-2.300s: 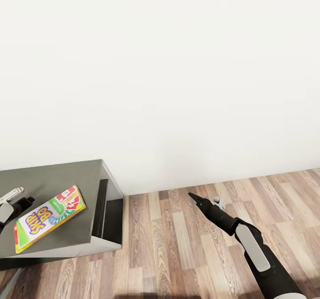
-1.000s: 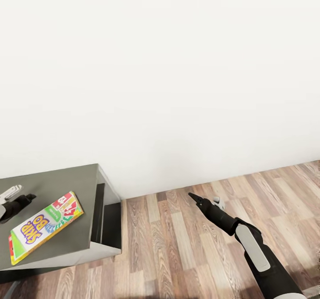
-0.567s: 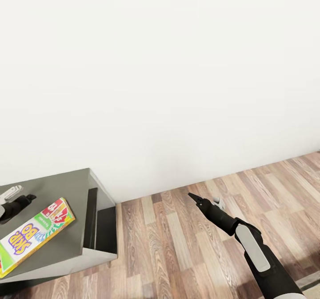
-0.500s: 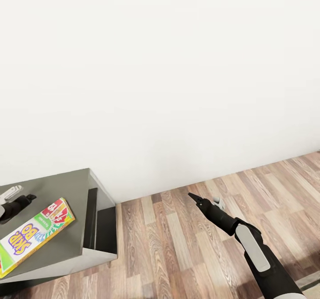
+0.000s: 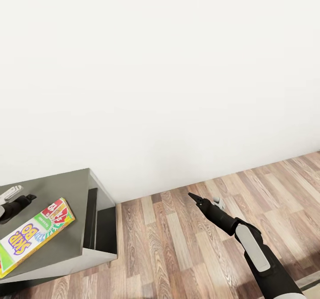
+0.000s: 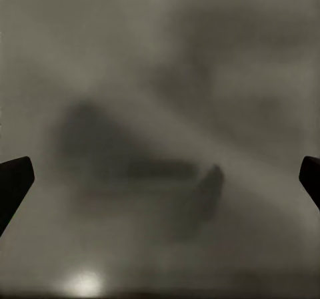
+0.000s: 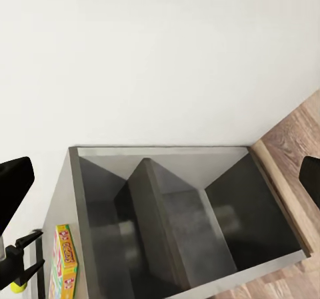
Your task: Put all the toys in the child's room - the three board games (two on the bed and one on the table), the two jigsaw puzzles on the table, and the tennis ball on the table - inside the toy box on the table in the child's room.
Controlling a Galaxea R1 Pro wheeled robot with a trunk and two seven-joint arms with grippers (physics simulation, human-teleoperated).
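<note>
- Left gripper [image 5: 15,194]: at the head view's left edge, over the dark grey top of the low cabinet [image 5: 58,183]; in the left wrist view, 2 dark fingertips [image 6: 15,182] stand at opposite frame edges, spread wide, nothing between them, a blurred grey surface close ahead.
- Board game [image 5: 33,234]: 1 flat box, colourful cover reading "SKIP BO", lying flat on the cabinet top just beside the left gripper, on the side nearer the robot; not touching the fingers as far as can be told. Also seen edge-on in the right wrist view [image 7: 65,265], beside the left gripper's fingers [image 7: 23,252].
- Right gripper [image 5: 198,200]: held above the wooden floor [image 5: 178,245], well apart from the cabinet, pointing toward the white wall [image 5: 169,77]; in the right wrist view, its fingertips [image 7: 13,189] sit at the frame edges, parted, holding nothing.
- Cabinet: ahead of the right gripper, open-fronted, 2 compartments split by 1 level shelf [image 7: 160,219], standing against the wall.
</note>
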